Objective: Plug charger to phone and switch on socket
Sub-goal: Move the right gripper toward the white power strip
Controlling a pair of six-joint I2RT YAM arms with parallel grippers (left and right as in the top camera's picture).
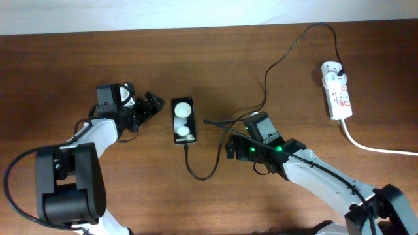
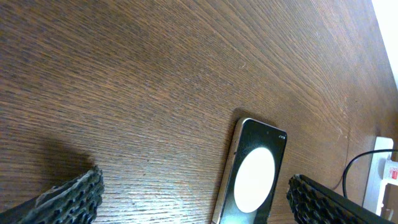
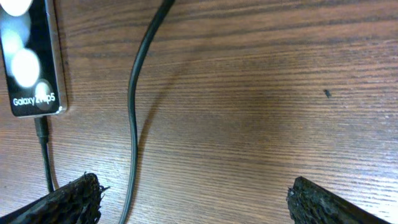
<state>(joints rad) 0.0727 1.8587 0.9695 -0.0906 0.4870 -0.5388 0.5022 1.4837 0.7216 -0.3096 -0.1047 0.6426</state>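
The black phone lies flat at the table's middle, with the charger's connector tip in its near end. The thin black charger cable loops from there up to its plug in the white socket strip at the right. My left gripper is open and empty just left of the phone. My right gripper is open and empty right of the phone, over the cable. The right wrist view shows the phone's lettered end with the tip in it.
The socket's thick white cord runs off the right edge. The wooden table spans the view, with its far edge along the top.
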